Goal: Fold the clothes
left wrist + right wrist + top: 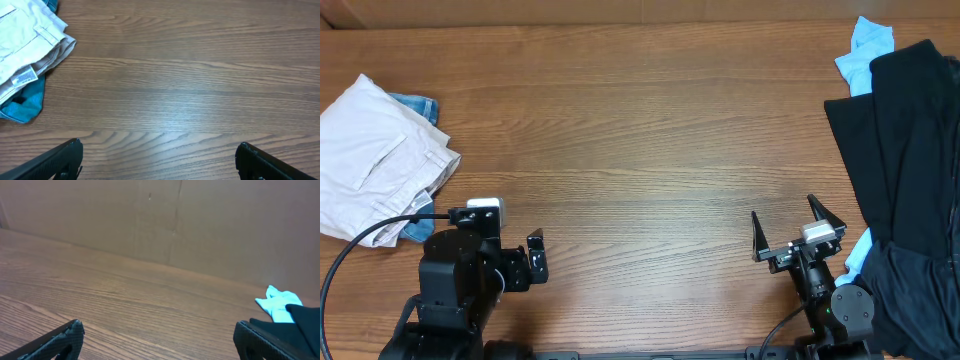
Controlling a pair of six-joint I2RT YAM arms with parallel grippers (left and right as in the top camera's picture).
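Folded pale beige shorts point(370, 155) lie at the table's left edge on top of a blue garment point(415, 105). In the left wrist view the shorts point(27, 45) show a small white label, with the blue garment point(25, 102) under them. A black garment point(910, 170) and a light blue garment point(865, 50) are piled at the right edge; both show in the right wrist view, the light blue garment point(277, 302) behind the black one point(305, 315). My left gripper point(520, 265) is open and empty near the front left. My right gripper point(788, 225) is open and empty, just left of the black garment.
The wooden table point(640, 140) spans the view. A brown cardboard wall point(150, 220) stands behind its far edge. A black cable point(360, 240) runs from the left arm past the shorts.
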